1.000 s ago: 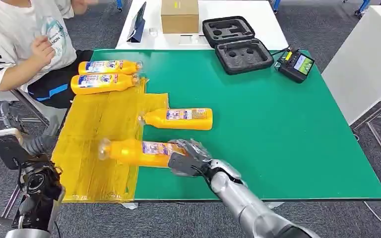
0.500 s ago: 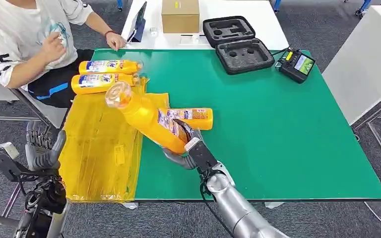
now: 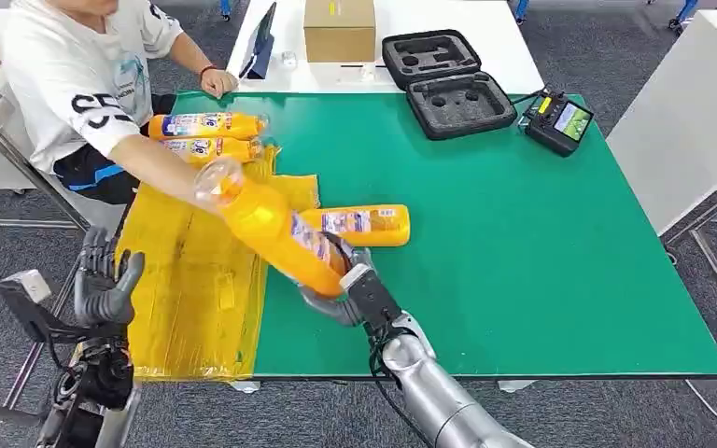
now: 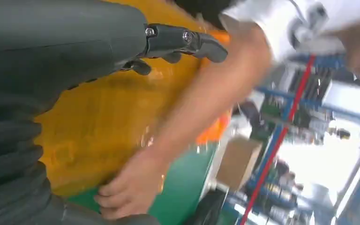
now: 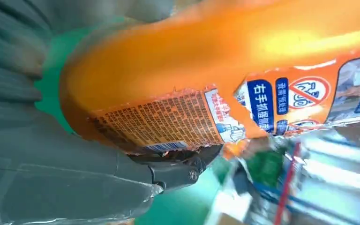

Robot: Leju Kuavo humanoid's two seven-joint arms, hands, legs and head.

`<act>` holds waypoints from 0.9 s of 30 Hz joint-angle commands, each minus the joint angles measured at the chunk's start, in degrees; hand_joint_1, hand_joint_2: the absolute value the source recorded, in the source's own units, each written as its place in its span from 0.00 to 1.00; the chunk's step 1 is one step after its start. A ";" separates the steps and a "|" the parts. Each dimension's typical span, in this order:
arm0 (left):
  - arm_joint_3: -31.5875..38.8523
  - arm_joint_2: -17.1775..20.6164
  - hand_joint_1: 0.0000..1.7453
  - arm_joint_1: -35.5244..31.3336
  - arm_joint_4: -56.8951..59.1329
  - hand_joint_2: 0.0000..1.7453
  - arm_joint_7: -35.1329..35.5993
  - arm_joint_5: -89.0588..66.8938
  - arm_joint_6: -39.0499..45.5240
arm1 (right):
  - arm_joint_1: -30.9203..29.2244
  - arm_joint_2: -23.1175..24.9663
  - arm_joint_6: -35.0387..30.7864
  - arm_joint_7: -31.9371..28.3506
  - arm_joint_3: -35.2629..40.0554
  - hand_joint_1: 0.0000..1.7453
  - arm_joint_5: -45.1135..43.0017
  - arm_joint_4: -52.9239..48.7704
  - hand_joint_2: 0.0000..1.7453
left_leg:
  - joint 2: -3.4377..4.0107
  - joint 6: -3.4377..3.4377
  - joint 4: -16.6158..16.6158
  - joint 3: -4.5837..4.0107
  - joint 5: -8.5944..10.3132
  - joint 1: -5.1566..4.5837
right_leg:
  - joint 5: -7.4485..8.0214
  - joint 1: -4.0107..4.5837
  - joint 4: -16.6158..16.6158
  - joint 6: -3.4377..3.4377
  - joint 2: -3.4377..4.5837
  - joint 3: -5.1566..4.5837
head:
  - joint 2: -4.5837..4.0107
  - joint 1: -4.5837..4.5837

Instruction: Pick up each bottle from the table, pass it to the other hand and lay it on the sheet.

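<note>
My right hand (image 3: 341, 289) grips the base of an orange bottle (image 3: 271, 229) and holds it tilted above the table, clear cap toward the far left; its label (image 5: 178, 119) shows close up in the right wrist view. A second orange bottle (image 3: 362, 224) lies on the green table (image 3: 523, 243) just behind it. Two more bottles (image 3: 207, 124) (image 3: 215, 148) lie at the far end of the yellow sheet (image 3: 191, 280). My left hand (image 3: 105, 283) is beside the sheet's left edge with its fingers (image 4: 187, 40) apart, holding nothing.
A person in a white shirt (image 3: 75, 75) sits at the far left, one arm (image 4: 206, 103) reaching across the sheet. A black foam case (image 3: 446, 84), a cardboard box (image 3: 338, 28) and a handheld controller (image 3: 558, 121) stand at the back.
The right hand lifted the bottle off the sheet's edge and tilted it up. The left hand moved down beside the sheet. The person's arm reached over the sheet, and the table bottle shifted slightly right.
</note>
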 commanded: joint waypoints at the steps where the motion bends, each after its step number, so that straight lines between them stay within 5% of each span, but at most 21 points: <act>1: -10.30 -0.89 0.00 0.66 -6.65 1.00 1.38 -2.44 -1.80 | -4.18 2.27 2.00 2.59 5.05 1.00 0.54 11.25 1.00 | -0.07 -0.01 -0.04 0.10 -0.02 -0.01 | -0.04 -0.01 -0.02 -0.01 -0.02 0.10 | 0.00 0.00; 9: -18.00 0.51 0.00 1.03 -10.92 1.00 1.83 -6.73 -3.41 | -4.81 3.33 1.62 3.11 5.40 1.00 0.03 12.01 1.00 | -0.13 0.00 0.00 0.15 -0.07 0.00 | -0.08 0.00 0.00 -0.01 -0.05 0.17 | 0.00 -0.04; 27: -15.34 -0.04 0.00 0.07 -6.67 1.00 2.26 -6.05 -3.05 | -3.72 0.94 1.03 -0.93 1.09 1.00 -4.10 1.66 1.00 | -0.21 0.00 -0.04 0.16 -0.03 -0.02 | -0.08 -0.03 -0.02 -0.01 -0.12 0.17 | 0.00 -0.02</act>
